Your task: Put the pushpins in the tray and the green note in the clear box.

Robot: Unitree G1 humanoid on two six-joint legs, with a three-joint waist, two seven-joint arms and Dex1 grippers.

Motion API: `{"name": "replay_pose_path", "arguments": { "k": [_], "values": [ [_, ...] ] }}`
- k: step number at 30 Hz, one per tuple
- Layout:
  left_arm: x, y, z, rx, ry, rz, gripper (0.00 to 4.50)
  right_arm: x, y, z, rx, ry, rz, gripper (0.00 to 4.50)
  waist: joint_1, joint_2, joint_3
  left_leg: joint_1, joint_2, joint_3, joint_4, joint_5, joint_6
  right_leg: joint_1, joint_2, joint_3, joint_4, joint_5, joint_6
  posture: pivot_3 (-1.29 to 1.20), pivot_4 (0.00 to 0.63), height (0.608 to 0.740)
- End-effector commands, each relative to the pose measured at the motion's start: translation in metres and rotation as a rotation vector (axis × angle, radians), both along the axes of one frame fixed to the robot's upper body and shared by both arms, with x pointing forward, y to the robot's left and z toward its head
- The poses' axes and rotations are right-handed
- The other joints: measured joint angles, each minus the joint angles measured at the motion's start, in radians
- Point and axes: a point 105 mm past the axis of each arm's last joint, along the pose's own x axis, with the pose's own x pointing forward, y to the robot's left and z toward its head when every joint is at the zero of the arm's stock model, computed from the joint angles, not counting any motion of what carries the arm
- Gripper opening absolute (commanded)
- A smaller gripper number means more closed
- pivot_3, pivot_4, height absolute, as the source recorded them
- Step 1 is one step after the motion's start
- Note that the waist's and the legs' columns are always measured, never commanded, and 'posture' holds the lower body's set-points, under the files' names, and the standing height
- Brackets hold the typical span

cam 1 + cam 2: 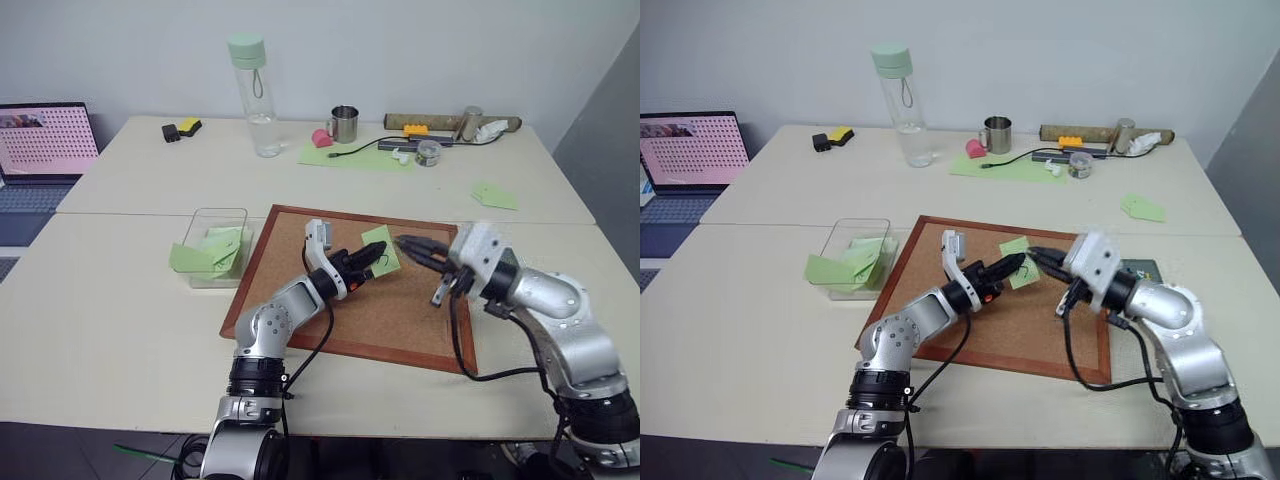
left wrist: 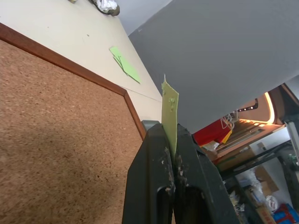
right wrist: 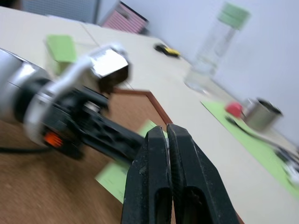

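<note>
Note pinched, box waiting off at nine o'clock.
The left pincer is clamped on the green note above the cork board; the clear box lies at its nine o'clock on the tabletop. The right pincer is closed, seemingly empty.

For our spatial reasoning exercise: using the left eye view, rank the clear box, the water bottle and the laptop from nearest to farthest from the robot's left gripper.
From the left gripper, shut on the green note:
1. Clear box, left of the cork board.
2. Water bottle, on the far table.
3. Laptop, at the far left edge.
</note>
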Motion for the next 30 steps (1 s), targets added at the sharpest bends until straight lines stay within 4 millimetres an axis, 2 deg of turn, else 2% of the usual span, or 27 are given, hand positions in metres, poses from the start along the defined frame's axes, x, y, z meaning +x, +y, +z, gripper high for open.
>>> {"name": "replay_pose_path", "arguments": {
  "k": [1, 3, 7, 11, 16, 23, 28, 30],
  "values": [
    [-0.004, 0.003, 0.018, 0.006, -0.087, -0.002, 0.01, 0.01, -0.049, -0.011, -0.036, 0.069, -0.243, 0.0, 0.002, 0.0, 0.0, 0.0, 0.0, 0.0, 0.0, 0.0, 0.0, 0.0, 0.0, 0.0, 0.0, 0.0, 0.0, 0.0, 0.15, 0.74],
    [-0.005, 0.006, 0.024, 0.003, -0.113, 0.003, 0.01, 0.009, -0.069, -0.028, -0.071, 0.133, -0.324, 0.0, 0.004, 0.0, 0.0, 0.0, 0.0, 0.0, 0.0, 0.0, 0.0, 0.0, 0.0, 0.0, 0.0, 0.0, 0.0, 0.0, 0.15, 0.74],
    [-0.009, 0.008, 0.03, 0.009, -0.146, -0.005, 0.01, 0.017, -0.108, -0.045, -0.064, 0.155, -0.549, 0.0, 0.003, 0.0, 0.0, 0.0, 0.0, 0.001, 0.0, 0.0, 0.0, 0.0, 0.0, 0.001, 0.001, 0.0, 0.0, 0.0, 0.15, 0.74],
    [-0.011, 0.005, 0.031, 0.017, -0.158, -0.014, 0.01, 0.023, -0.127, -0.059, -0.024, 0.19, -0.651, 0.0, 0.004, 0.0, 0.0, 0.0, 0.0, 0.001, 0.0, 0.0, 0.0, 0.0, 0.0, 0.001, 0.001, 0.0, 0.0, 0.0, 0.15, 0.74],
    [-0.01, 0.005, 0.034, -0.003, -0.162, -0.002, 0.0, 0.03, -0.136, -0.067, 0.039, 0.228, -0.701, 0.97, 0.002, 0.0, 0.0, 0.0, 0.0, 0.001, 0.0, 0.0, 0.0, 0.0, 0.0, 0.001, 0.001, 0.0, 0.0, 0.0, 0.15, 0.74],
    [-0.007, 0.013, 0.033, 0.006, -0.165, 0.027, 0.0, 0.033, -0.138, -0.064, 0.078, 0.223, -0.705, 2.22, 0.0, 0.0, 0.0, 0.0, 0.0, 0.002, 0.0, 0.0, 0.0, 0.0, 0.0, 0.001, 0.001, 0.0, 0.0, 0.0, 0.15, 0.74],
    [-0.008, 0.023, 0.04, 0.044, -0.21, 0.063, 0.0, 0.028, -0.125, -0.045, 0.069, 0.169, -0.604, 3.46, -0.002, 0.0, 0.0, 0.0, 0.0, 0.002, 0.0, 0.0, 0.0, 0.0, 0.0, 0.001, 0.001, 0.0, 0.0, 0.0, 0.15, 0.74],
    [-0.01, 0.034, 0.048, 0.118, -0.276, 0.1, 0.0, 0.022, -0.11, -0.034, 0.05, 0.149, -0.494, 3.98, -0.002, 0.0, 0.0, 0.0, 0.0, 0.002, 0.0, 0.0, 0.0, 0.0, 0.0, 0.001, 0.001, 0.0, 0.0, 0.0, 0.15, 0.74]
  ]
}}
